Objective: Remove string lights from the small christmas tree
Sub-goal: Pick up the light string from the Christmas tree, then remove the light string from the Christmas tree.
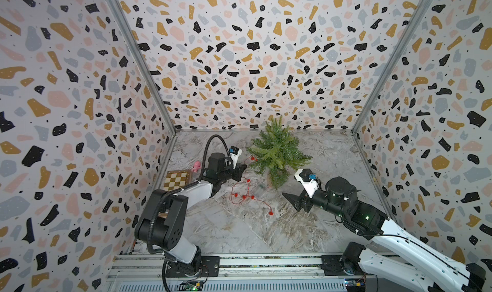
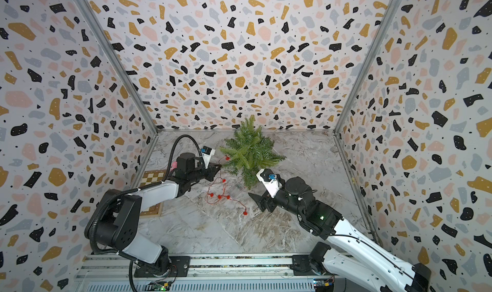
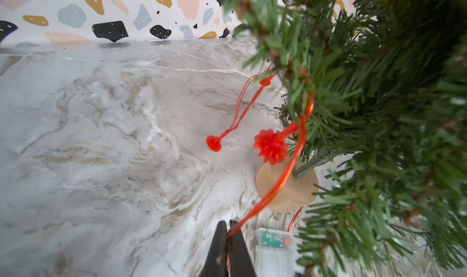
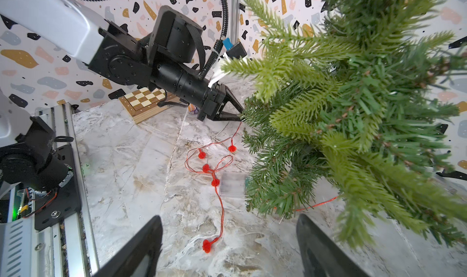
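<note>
at left, a wood-framed checkerboard (image 1: 177, 180) and a small pink toy (image 1: 197, 166) sit by the wall, away from the work. the left gripper (image 3: 228, 227), its black jaws pinched tight on the thin red-orange wire of the string lights (image 4: 214, 182), reaches to the edge of the small green artificial christmas tree (image 1: 277, 151), apparently to draw the strand out of the branches. most of the red beads lie loose on the marble tabletop (image 1: 239, 232) between the arms, beside the strand's clear plastic box (image 4: 232, 186). one run of wire loops through the lower boughs above the round wooden base (image 3: 285, 187). at right, the right gripper (image 4: 228, 220) hovers high, jaws spread wide and empty, likely placed to steady the tree or take up slack.
</note>
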